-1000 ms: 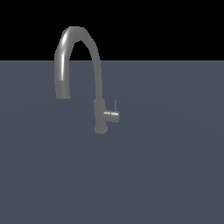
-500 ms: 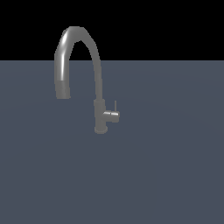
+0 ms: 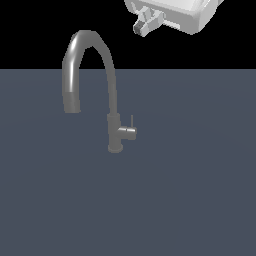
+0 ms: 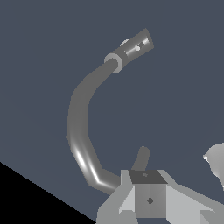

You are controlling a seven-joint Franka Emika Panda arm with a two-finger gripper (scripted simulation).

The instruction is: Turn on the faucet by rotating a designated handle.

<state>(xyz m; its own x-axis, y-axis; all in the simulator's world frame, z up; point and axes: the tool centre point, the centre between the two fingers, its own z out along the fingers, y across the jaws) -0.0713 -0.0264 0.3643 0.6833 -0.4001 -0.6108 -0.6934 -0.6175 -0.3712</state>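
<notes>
Pincer [image 3: 148,22], seen at the upper edge of the exterior view, hangs high above the faucet [image 3: 114,100] and towards that view's right, well apart from everything and carrying nothing; whether its jaws are parted cannot be told, probably because it is only starting its approach. The handle [image 3: 128,131], a short stub with a thin upright pin, juts from the faucet's base towards the exterior view's right, so that side looks open for access. The faucet stands on a plain slate-grey tabletop [image 3: 200,200] against a black backdrop.
</notes>
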